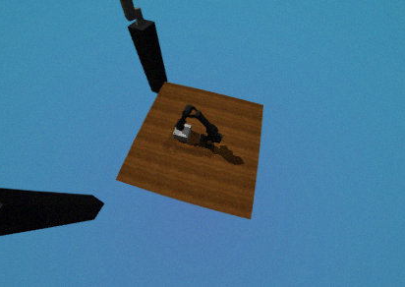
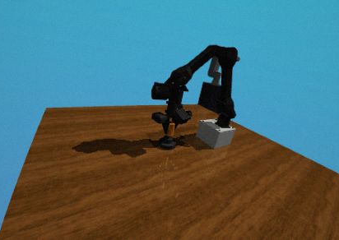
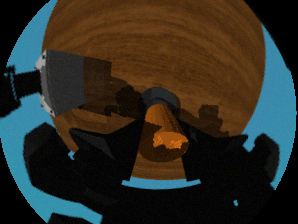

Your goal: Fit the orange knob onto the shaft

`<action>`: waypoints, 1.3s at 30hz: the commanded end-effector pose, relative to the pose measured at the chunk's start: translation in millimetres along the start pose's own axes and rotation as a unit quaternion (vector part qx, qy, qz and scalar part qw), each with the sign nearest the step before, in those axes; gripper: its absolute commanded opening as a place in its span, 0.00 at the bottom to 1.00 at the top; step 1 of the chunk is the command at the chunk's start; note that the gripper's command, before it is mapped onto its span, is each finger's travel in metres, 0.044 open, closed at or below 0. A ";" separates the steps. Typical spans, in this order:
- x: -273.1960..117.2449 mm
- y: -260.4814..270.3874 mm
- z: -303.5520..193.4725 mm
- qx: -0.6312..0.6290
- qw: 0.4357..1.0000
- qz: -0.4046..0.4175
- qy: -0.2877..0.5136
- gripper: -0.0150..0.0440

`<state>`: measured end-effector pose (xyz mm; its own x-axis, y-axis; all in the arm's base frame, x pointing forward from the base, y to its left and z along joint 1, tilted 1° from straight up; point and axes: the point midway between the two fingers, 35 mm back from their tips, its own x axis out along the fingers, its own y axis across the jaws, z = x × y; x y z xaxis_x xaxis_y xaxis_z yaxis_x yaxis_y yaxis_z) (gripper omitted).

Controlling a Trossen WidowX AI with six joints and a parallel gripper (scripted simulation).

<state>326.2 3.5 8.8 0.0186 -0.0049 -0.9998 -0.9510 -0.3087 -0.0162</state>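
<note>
The orange knob (image 2: 170, 129) (image 3: 164, 119) is held upright between the two dark fingers of my gripper (image 2: 170, 131) (image 3: 159, 119), which is shut on it. The dark round pedestal (image 2: 167, 145) (image 3: 159, 92) stands on the table under the knob. In the exterior view the knob's lower end is just over the pedestal's raised middle. In the wrist view the knob covers the pedestal's near part. The shaft cannot be made out, and I cannot tell whether the knob's lower end is around it. The shaft's flat side is hidden.
The arm's grey base block (image 1: 182, 133) (image 2: 214, 136) (image 3: 69, 83) stands on the wooden table (image 1: 219, 192) (image 2: 183, 205) (image 3: 165, 30) beside the pedestal. The arm's shadow lies across the wood. Large black posts (image 1: 37, 211) (image 1: 147, 56) stand outside the table.
</note>
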 end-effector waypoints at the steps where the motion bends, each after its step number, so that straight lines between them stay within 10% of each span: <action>1: 0.6 -0.4 -0.4 -0.002 1.000 0.000 0.001 0.25; 39: -2.3 0.5 -0.1 -0.106 0.994 0.000 0.001 0.25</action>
<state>326.7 3.5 9.6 0.0167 -0.0049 -0.9998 -0.8662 -0.4996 -0.0120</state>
